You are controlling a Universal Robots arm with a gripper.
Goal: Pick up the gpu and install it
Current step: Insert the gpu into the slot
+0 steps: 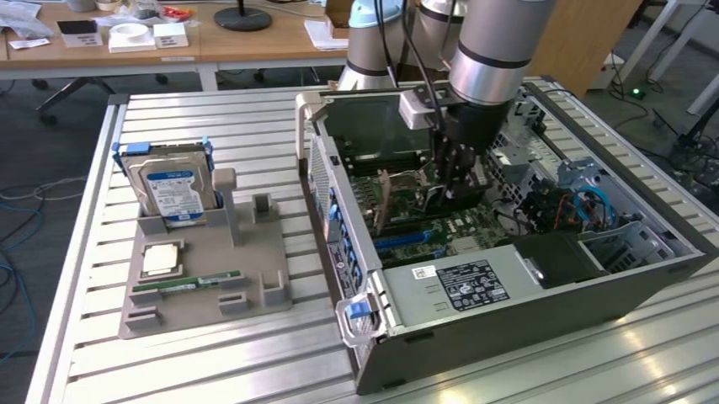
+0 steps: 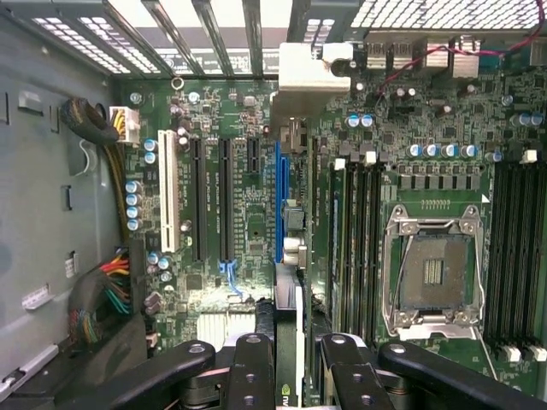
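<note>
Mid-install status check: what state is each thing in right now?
hand, shut on the gpu.
gpu, held edge-on over the blue slot.
blue slot, empty where visible.
CPU socket, empty.
computer case, open-sided.
hard drive, upright in its stand.

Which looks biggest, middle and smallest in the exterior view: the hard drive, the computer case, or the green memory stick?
1. computer case, by far the biggest
2. hard drive
3. green memory stick, long but very thin
</note>
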